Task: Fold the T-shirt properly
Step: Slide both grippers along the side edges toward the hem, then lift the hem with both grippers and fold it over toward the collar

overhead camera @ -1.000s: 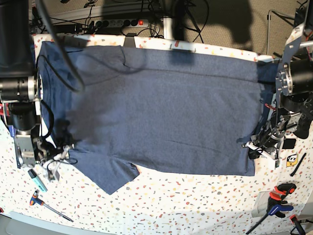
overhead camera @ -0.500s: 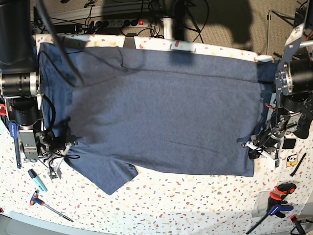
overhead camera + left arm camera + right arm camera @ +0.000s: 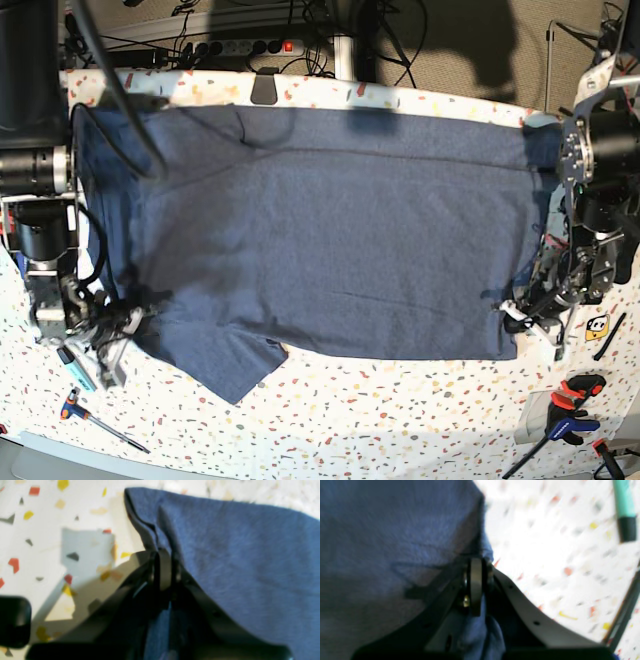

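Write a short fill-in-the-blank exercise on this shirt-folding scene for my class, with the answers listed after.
1. The T-shirt is coloured ____.
2. The left gripper is shut on the shirt's ____.
3. The right gripper is ____ on the fabric.
4. The table has a ____ pattern.

Answers: blue; edge; shut; speckled

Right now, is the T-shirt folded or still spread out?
Partly folded. The T-shirt lies across the table, one sleeve sticking out at the near edge; a fold is visible along the far side.

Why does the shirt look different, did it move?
Yes. The T-shirt slid down toward the near table edge: the black clip at the far edge, half covered earlier, now shows fully. Both grippers are shut on it.
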